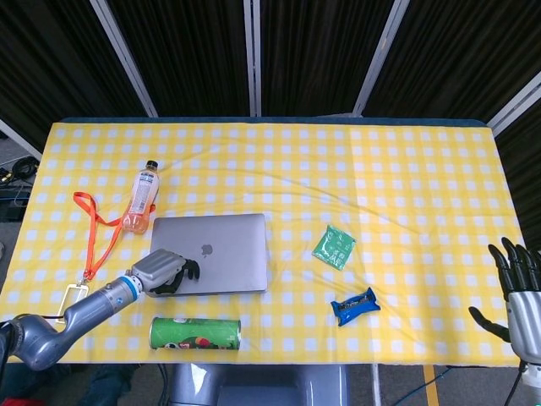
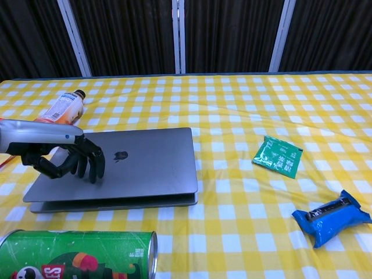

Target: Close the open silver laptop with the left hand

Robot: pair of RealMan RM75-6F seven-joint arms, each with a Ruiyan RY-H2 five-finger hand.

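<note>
Fingers (image 2: 87, 164) of the left hand (image 1: 165, 272) are curling downward and pressing their tips on the lid of the silver laptop (image 1: 211, 264), near its front left corner; they are gripping nothing. Under those fingers the laptop is lying almost shut on the yellow checked worktop (image 1: 406, 169), with only a thin gap showing along its front edge in the chest view. Fingers of the right hand (image 1: 517, 292) are standing spread apart and upright, holding nothing, well apart from everything, at the worktop's right edge.

Lying around the left fingers are one orange drink bottle (image 1: 141, 194) and one orange lanyard (image 1: 97, 235) beyond them, and one green snack can (image 1: 195, 333) just in front. Further right are one green packet (image 1: 334, 247) and one blue wrapped bar (image 1: 354, 306).

Only the head view is showing the right hand; the chest view alone is showing the lid's gap.
</note>
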